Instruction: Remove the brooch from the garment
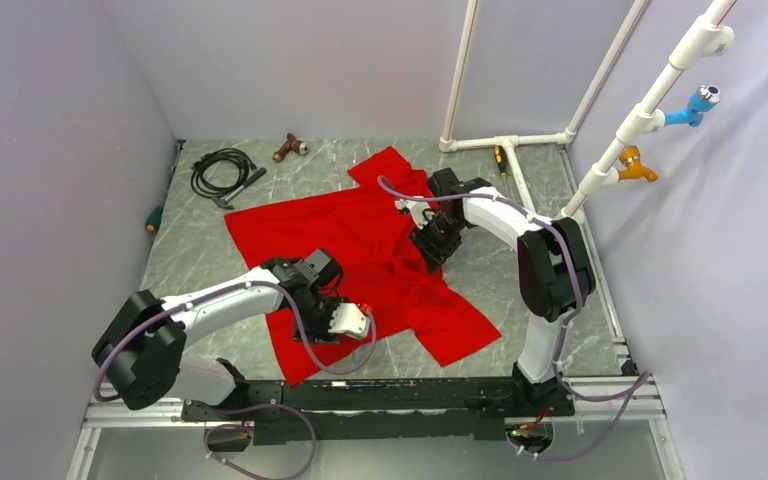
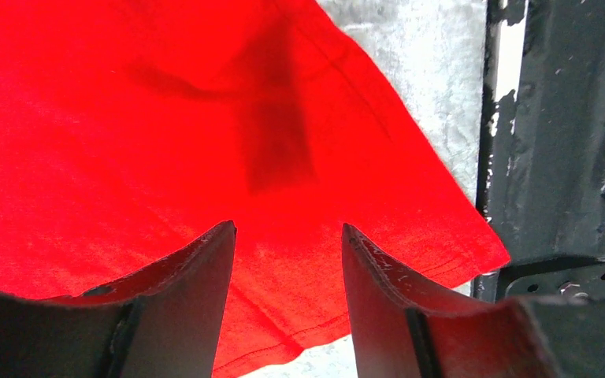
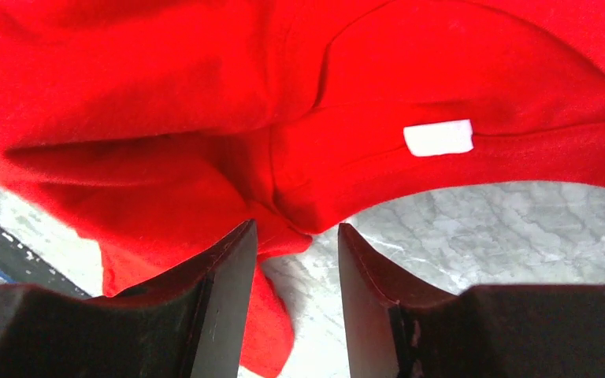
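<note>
Oddly, the brooch shows in none of the three views. It may be under a fold or behind an arm, but I cannot tell which.

The bright red short-sleeved T-shirt [image 1: 360,240] lies spread and rumpled on the grey marbled table [image 1: 190,250]. The left claw [image 2: 287,232] hovers over the shirt's near hem, its jaws moderately apart with nothing between them, and the black metal rail [image 2: 567,157] of the table edge is just beside it. The right claw [image 3: 295,228] is at the neck opening, its jaws also apart. A bunched fold of the collar sits right at its fingertips — whether the pads touch the cloth, I cannot tell. The small white rectangular neck label [image 3: 438,138] lies near, up and to the right of that fold.

The chief risk, as I judge it, is closing on the wrong thing. With the pin out of sight, the right claw could pinch the collar fold, or mistake the white label for its target, and simply lift cloth. That would crumple the shirt and bury the brooch deeper. A tug by the left claw at the hem could drag the shirt toward the rail — and shift whatever the other claw is lining up on.
</note>
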Robot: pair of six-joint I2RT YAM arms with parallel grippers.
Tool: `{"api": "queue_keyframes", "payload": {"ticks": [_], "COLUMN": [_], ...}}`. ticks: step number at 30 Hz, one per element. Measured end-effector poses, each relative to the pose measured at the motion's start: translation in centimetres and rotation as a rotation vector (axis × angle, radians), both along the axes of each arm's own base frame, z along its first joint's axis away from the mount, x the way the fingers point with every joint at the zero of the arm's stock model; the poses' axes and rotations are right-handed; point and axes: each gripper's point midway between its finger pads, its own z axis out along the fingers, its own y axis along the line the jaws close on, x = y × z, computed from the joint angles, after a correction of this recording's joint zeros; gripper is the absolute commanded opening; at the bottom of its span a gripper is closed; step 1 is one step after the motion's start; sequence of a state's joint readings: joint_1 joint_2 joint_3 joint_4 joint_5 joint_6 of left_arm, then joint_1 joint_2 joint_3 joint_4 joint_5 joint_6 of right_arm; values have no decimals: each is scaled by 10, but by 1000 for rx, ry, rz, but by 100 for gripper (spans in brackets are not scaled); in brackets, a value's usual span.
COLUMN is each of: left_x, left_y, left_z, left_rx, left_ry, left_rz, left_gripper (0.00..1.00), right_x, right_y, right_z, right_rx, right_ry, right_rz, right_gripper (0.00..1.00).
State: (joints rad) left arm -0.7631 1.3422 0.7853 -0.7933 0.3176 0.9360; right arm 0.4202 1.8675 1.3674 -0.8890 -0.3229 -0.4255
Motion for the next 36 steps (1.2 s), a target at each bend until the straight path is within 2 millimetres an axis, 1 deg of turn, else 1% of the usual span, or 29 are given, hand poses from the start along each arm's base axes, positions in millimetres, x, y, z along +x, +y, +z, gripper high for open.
{"api": "queue_keyframes", "payload": {"ticks": [2,6,10,15,17,22,30,32,36], "left_x": [-2,-10,-8,-7,-7,-5,-5,-6,-10], "left_y": [4,19,21,23,24,29,37,40,53], "left_z": [-8,-26,-27,-28,-28,-29,-29,-29,-29], "left_rx": [37,123,136,140,142,143,163,167,188], "left_ry": [7,19,-12,-27,-36,-77,-96,-103,-112], "left_rz": [-9,-46,-74,-95,-104,-134,-158,-166,-178], "left_gripper": [54,53,53,52,52,52,53,53,54], "right_x": [3,9,7,11,12,22,44,48,51], "right_y": [0,-4,-15,-21,-27,-54,-108,-118,-132], "right_z": [-4,-18,-37,-39,-40,-41,-39,-39,-38], "right_rx": [-5,-41,-103,-133,-157,-216,-322,-348,-389], "right_ry": [-4,-13,-3,-37,-57,-84,-115,-123,-133], "right_rz": [-4,-11,-9,8,19,9,-35,-32,-14], "right_gripper": [45,44,43,43,43,43,43,43,44]}}
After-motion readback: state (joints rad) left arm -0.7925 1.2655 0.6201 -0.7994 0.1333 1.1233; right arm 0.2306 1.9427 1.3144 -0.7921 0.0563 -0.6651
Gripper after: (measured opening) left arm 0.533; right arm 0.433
